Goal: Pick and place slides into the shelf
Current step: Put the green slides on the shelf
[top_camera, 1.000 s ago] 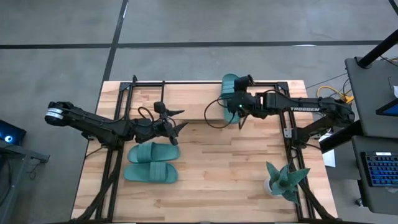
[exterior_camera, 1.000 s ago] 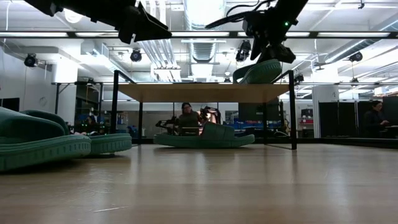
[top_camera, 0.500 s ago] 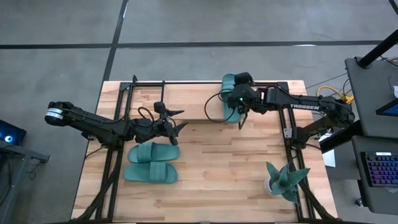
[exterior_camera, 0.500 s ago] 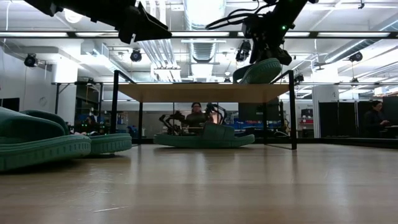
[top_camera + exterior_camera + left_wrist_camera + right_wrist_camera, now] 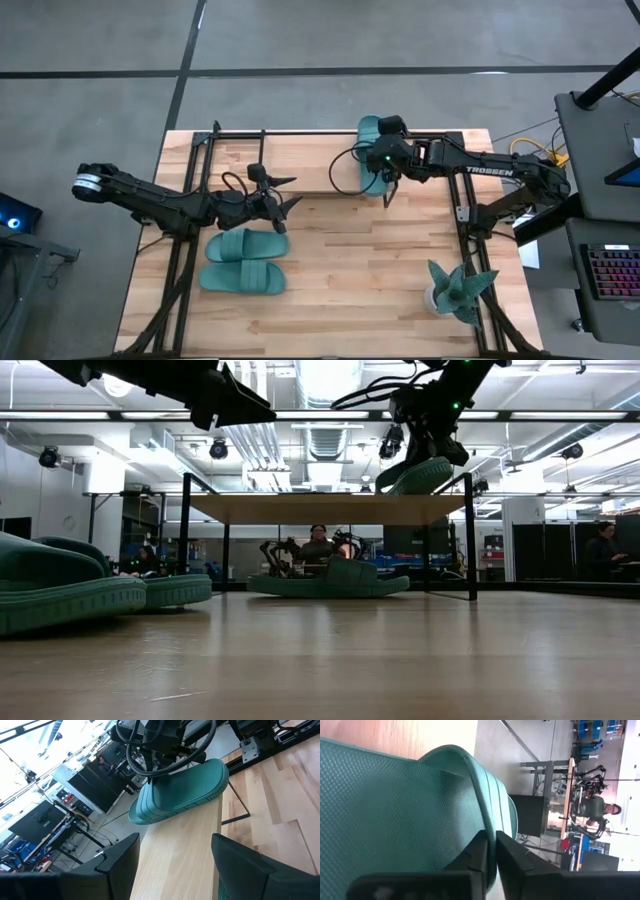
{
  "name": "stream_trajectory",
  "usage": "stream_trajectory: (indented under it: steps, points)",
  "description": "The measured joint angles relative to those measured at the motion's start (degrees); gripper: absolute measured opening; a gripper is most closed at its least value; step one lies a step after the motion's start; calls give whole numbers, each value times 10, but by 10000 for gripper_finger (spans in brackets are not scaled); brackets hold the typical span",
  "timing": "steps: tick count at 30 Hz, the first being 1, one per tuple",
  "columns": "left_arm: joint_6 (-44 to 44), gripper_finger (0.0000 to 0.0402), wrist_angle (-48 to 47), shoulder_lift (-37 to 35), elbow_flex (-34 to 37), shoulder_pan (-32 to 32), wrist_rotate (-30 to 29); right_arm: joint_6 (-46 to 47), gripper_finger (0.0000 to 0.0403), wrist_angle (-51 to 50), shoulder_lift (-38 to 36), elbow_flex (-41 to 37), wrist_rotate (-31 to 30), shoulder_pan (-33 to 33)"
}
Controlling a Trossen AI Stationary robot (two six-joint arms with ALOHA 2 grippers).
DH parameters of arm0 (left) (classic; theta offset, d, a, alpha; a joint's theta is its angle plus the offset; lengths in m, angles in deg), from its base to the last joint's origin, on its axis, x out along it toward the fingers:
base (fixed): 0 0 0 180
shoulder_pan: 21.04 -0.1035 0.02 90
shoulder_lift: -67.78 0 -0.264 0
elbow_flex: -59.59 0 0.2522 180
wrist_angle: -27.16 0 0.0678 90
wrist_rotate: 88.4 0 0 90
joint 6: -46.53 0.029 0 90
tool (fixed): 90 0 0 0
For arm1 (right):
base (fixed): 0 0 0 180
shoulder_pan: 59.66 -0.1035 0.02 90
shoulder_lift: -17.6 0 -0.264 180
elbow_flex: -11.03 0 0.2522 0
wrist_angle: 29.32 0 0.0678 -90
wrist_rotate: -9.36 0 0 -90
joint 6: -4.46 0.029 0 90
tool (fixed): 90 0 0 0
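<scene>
One teal slide [image 5: 369, 150] lies on the shelf's light-wood top board [image 5: 300, 165], toward its right end. My right gripper [image 5: 492, 852] is shut on it. In the low view this slide [image 5: 420, 473] stands tilted on the board under my right gripper [image 5: 432, 445]. Another slide [image 5: 330, 580] rests on the table under the shelf. Two more slides [image 5: 245, 243] [image 5: 243, 277] lie side by side on the table's near left. My left gripper [image 5: 290, 192] hangs open beside the shelf's near edge with nothing between its fingers. My right gripper pinches the edge of the slide's strap between its two fingers. It comes from the table's right, slanting down. The slide is tilted, its lower end [image 5: 388, 485] on the shelf's top board and its other end raised.
A teal spiky star-shaped plant [image 5: 460, 290] stands at the table's near right. The shelf's black legs [image 5: 470, 540] stand on the table's far half. There is bare wood [image 5: 360, 260] between the slides and the plant. People sit in the room behind.
My right gripper has swung a little toward the table's far edge over the slide on the shelf, and its fingers have come together on the edge of the slide's strap. The slide stays tilted on the top board.
</scene>
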Motion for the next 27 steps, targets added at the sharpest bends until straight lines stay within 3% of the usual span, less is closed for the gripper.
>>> stream_trajectory:
  steps: [10, 27]
  points:
    - [0, 231, -14, 0, 0, 0, 0, 96, 10, 17, 0, 0, 37, 0]
    - [-1, 231, -16, 0, 0, 0, -2, 104, 9, 11, -2, 0, 55, -2]
